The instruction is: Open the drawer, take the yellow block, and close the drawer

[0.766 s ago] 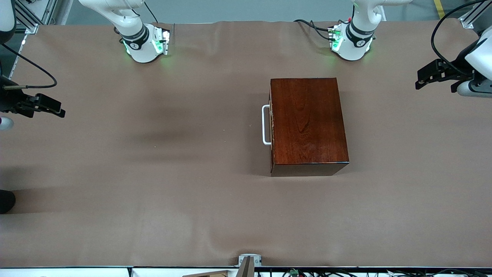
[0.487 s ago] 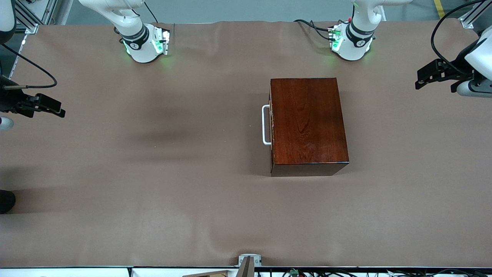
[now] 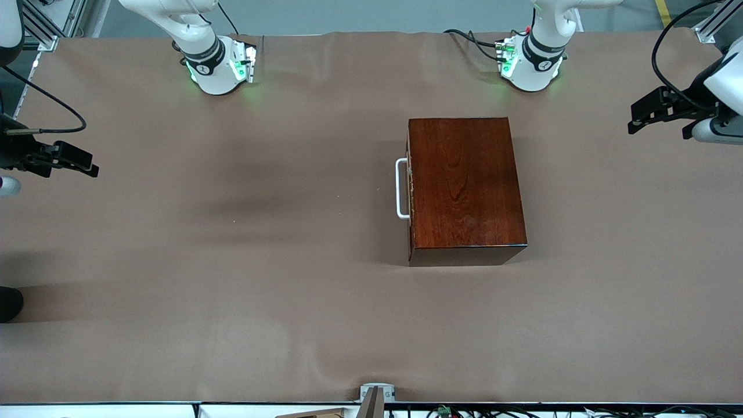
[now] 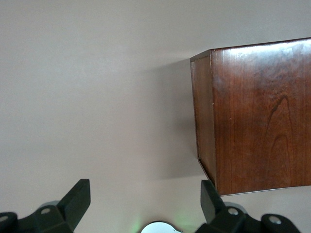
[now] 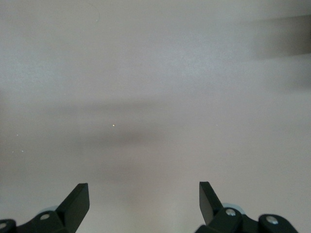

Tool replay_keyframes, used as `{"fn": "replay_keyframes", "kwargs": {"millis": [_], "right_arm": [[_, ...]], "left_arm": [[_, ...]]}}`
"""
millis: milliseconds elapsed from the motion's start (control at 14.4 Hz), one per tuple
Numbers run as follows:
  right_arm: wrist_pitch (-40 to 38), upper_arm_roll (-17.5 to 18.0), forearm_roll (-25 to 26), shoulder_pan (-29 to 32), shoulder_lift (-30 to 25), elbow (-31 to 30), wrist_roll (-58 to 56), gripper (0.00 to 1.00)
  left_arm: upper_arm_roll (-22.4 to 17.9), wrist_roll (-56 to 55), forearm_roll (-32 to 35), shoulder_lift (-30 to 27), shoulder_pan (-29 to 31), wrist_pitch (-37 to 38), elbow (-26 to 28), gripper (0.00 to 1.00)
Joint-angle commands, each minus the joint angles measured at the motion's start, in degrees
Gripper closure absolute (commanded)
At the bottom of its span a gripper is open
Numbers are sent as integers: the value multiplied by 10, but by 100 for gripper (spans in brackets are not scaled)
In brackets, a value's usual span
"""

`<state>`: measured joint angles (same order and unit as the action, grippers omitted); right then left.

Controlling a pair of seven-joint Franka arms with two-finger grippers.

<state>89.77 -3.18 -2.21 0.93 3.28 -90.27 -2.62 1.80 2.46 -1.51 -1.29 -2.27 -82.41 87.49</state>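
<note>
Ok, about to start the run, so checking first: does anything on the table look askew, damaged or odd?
Nothing stands out. The wooden box sits flat on the table, its drawer shut with the white handle intact. The left gripper and right gripper hang open, holding nothing. No yellow block is visible.

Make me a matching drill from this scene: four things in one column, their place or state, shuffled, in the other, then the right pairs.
Things:
1. drawer
2. white handle
3. left pincer
4. right pincer

Places or states:
A. open, over the table's edge at the right arm's end
B. shut flush in the mahogany box
C. open, up at the left arm's end, the box's corner in its wrist view
D. sticks out of the drawer front, facing the right arm's end

Pairs: 1-B, 2-D, 3-C, 4-A
</note>
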Motion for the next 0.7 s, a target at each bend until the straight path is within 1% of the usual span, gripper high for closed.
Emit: {"fn": "replay_keyframes", "kwargs": {"millis": [0,139,278,418,557,627], "right_arm": [[-4,3,6,3,-7,-3,-5,0],[-5,3,6,3,-7,-3,-5,0],[-5,3,6,3,-7,-3,-5,0],[-5,3,6,3,-7,-3,-5,0],[-5,3,6,3,-7,-3,-5,0],[-5,3,6,3,-7,-3,-5,0]], "left_arm": [[9,-6,-5,22,-20,8,-14,0],[23,-18,-11,23,-27,6,-13,0],[56,-36,-12,32,-30,5,-13,0],[94,-91,-11,49,-31,0,-14,0],[134,-119,-10,73,-41,0,-19,0],[147,-148,-8,87,-50,0,-30,0]]}}
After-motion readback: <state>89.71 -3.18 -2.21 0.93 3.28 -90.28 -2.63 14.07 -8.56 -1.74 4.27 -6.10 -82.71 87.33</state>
